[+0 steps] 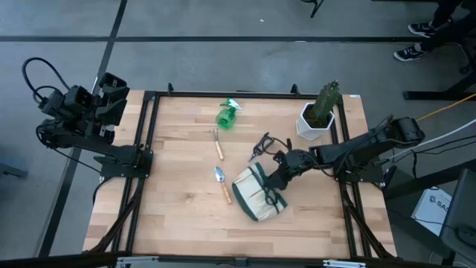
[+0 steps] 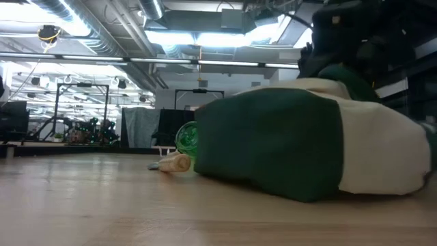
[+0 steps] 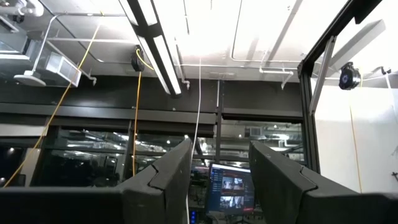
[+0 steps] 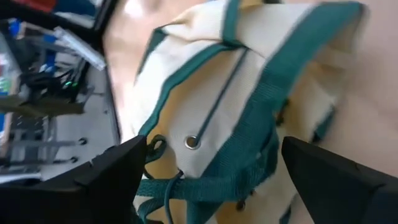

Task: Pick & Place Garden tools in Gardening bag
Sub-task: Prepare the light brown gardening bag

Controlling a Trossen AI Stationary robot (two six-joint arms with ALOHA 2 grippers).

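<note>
The beige gardening bag [image 1: 255, 195] with green trim lies on its side at the table's middle; it also shows in the low view [image 2: 293, 143]. My right gripper [image 1: 277, 180] is open over the bag's green handles [image 4: 249, 168], one finger on either side. The green spray bottle [image 1: 227, 113], the hand fork [image 1: 216, 143], the trowel [image 1: 222, 183] and the black-handled shears [image 1: 263, 143] lie flat on the table. My left gripper [image 3: 221, 149] is open and empty, raised off the table's far left corner [image 1: 110, 91]. My right gripper comes slanting down at the bag's handle side [image 4: 205, 143] from the table's right. Its open fingers [image 4: 118, 174] straddle the bag's green straps. I cannot tell whether they touch the cloth.
A white pot with a green plant [image 1: 320, 113] stands at the far right, close to my right arm. The shears lie just beyond the bag, the trowel just left of it. Bare wood shows along the near edge and the left part of the table [image 1: 163, 216].
</note>
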